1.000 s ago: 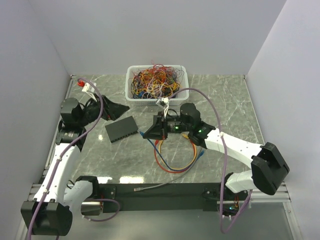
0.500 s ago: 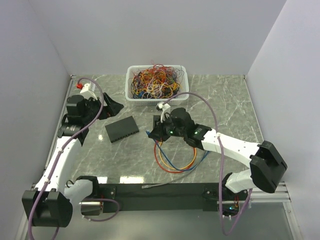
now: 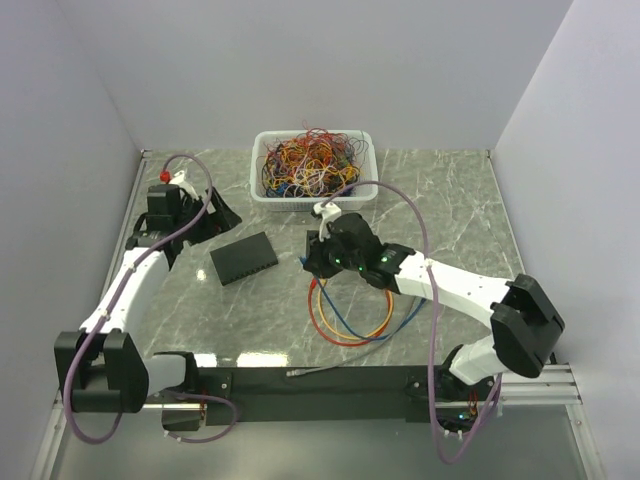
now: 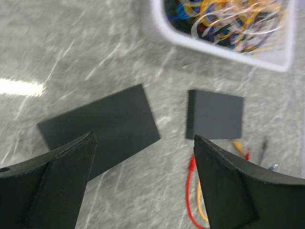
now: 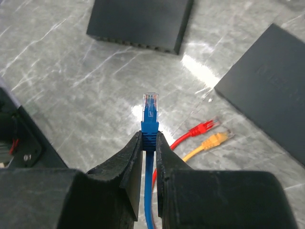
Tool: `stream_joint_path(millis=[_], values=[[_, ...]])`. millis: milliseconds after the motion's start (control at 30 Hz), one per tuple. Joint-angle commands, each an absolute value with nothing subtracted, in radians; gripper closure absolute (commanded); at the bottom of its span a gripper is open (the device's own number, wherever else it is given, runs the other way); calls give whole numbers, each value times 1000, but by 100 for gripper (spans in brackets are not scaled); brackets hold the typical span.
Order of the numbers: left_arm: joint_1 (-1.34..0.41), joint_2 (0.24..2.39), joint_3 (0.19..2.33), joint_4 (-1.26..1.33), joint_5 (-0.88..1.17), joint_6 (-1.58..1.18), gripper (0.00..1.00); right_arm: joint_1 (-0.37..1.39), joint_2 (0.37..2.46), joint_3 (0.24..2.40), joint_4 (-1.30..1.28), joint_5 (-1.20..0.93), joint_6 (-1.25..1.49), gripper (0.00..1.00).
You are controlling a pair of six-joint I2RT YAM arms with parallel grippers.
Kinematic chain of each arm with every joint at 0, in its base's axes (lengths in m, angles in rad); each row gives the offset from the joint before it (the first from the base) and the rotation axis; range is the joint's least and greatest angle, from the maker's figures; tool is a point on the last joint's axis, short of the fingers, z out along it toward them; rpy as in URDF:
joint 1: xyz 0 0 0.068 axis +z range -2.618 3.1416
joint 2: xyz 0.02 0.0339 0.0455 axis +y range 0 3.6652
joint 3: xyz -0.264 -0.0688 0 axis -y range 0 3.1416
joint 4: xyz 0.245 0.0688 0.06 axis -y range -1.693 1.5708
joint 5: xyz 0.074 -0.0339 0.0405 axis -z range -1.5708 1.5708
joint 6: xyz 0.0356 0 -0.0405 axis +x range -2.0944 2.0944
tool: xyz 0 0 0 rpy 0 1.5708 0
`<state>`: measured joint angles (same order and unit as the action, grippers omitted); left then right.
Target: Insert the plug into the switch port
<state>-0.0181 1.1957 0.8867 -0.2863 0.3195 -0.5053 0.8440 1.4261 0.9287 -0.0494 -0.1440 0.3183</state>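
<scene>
Your bench (image 3: pixel 450 200) carries the switch (image 5: pixel 140 21), which lies ahead of the right pincer (image 5: pixel 149 140) and apart from it, its port row facing the tips. Your left pincer (image 4: pixel 143 138) hangs released, fingers spread wide. The right pincer is clenched on the blue plug (image 5: pixel 150 107), which juts out beyond its tips.

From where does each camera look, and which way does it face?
Top: above and behind, facing down on the table; left arm and right arm show.
Left wrist: on the left arm, facing down at two boxes and the bin; open left pincer shows.
Right wrist: on the right arm, facing down at the table; right pincer holding a plug.
Shared: bin, in top and left wrist.
</scene>
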Motion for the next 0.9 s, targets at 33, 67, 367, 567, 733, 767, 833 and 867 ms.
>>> stream_joint_path(millis=[33,67,367,567,733,767,833,867], values=[[-14,1213,947,-368,217,-454,9,845,1427,1026,-121,-80,299,100],[-14,1212,939,-365,184,-459,8,845,1402,976,-74,-71,293,100],[34,1413,1045,-442,121,-434,7,848,1529,992,-72,-95,322,100],[54,1498,1091,-456,84,-471,7,848,1506,983,-95,-44,305,100],[57,1572,1124,-477,117,-502,8,847,1499,991,-109,-40,301,100],[57,1591,1129,-483,106,-500,8,848,1496,989,-112,-38,299,100],[58,1606,1132,-492,83,-499,8,847,1496,991,-110,-40,301,100],[63,1623,1132,-489,89,-500,8,848,1494,992,-109,-44,302,100]])
